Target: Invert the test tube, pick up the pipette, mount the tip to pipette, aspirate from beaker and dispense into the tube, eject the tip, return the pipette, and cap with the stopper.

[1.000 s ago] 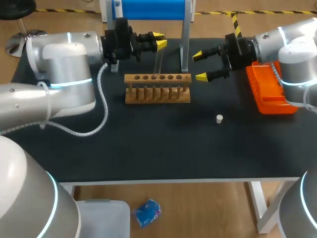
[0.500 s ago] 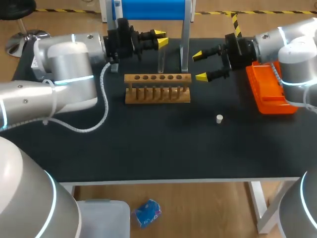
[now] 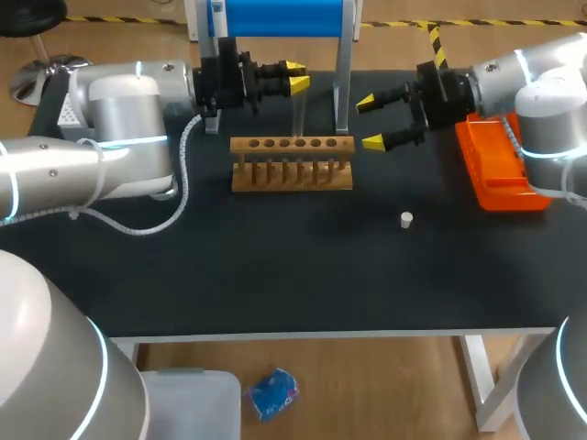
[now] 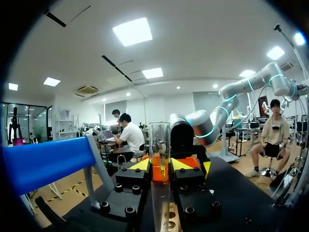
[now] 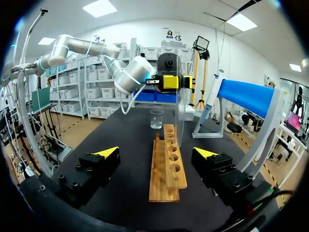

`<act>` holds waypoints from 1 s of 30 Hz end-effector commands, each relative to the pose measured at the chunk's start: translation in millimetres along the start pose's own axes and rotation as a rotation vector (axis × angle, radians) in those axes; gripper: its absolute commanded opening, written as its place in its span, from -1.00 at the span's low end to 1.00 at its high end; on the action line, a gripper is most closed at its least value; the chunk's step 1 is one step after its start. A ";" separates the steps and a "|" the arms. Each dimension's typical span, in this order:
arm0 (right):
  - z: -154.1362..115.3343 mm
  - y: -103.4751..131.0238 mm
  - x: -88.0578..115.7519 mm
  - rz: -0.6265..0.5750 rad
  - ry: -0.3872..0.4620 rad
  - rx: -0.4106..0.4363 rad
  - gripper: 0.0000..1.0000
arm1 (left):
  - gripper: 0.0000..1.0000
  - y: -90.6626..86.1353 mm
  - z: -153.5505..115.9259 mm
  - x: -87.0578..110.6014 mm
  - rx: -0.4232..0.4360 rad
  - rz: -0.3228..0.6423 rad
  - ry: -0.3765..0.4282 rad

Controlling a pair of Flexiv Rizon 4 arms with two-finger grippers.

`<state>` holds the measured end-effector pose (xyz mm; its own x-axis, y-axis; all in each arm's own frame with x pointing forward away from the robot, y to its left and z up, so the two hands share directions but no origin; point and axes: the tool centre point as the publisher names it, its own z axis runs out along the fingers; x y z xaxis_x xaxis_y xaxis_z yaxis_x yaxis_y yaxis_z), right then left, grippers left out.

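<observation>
The left jaws were clenched on the tube [image 3: 298,115], one yellow tip [image 3: 298,84] on each side of the glass. The tube [image 4: 159,140] was clear and stood upright. Its low end was down by the rack [image 3: 292,163], near the middle holes. I could not tell if it sat in a hole or hung just over one.

The rack was made of wood and lay on the black worktop [image 3: 275,266], toward the far side. It had a row of round holes along its top [image 5: 166,169].

The right jaws were released, with their yellow tips [image 3: 371,142] far apart and nothing between them. They hung just beside the right end of the rack and pointed along it at the tube [image 5: 180,121].

A small beaker [image 5: 156,118] stood on the worktop past the far end of the rack, as seen from the right arm.

A little white stopper [image 3: 406,219] sat alone on the worktop, nearer to me than the rack and to its right. An orange box [image 3: 500,165] lay under the right arm. A blue stand [image 3: 275,18] stood at the far edge, behind the rack.
</observation>
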<state>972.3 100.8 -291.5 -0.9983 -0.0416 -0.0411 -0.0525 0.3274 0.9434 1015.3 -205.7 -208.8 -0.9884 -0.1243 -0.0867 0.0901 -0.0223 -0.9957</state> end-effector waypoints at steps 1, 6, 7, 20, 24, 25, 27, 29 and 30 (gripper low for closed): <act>-0.4 -0.2 0.3 -0.001 0.000 0.001 1.00 | -1.00 5.7 1.7 -1.0 0.006 -0.006 0.007; -0.4 -0.2 0.3 -0.001 0.000 0.001 1.00 | -1.00 8.0 0.6 1.2 0.011 -0.011 -0.001; -0.4 -0.2 0.3 -0.001 0.000 0.001 1.00 | -1.00 8.5 0.4 1.7 0.013 -0.008 -0.002; -0.4 -0.2 0.3 -0.001 0.000 0.001 1.00 | -1.00 24.7 0.4 9.6 0.041 -0.037 -0.020; -0.4 -0.2 0.3 -0.001 0.000 0.001 1.00 | -1.00 30.4 -1.5 9.8 0.048 -0.037 -0.025; -0.4 -0.2 0.3 -0.001 0.000 0.001 1.00 | -1.00 31.9 -2.0 9.8 0.048 -0.038 -0.025; -0.4 -0.2 0.3 -0.001 0.000 0.001 1.00 | -1.00 34.6 -2.9 10.0 0.049 -0.044 -0.027; -0.4 -0.2 0.3 -0.001 0.000 0.001 1.00 | -1.00 36.7 -3.7 10.1 0.049 -0.047 -0.028; -0.4 -0.2 0.3 -0.001 0.000 0.001 1.00 | -1.00 38.0 -4.4 10.1 0.051 -0.049 -0.030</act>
<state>972.2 100.7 -291.5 -0.9983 -0.0416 -0.0411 -0.0525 0.3274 0.9434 1007.4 -204.2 -244.6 -0.9874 -0.1541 -0.0359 0.0475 -0.0726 -0.9962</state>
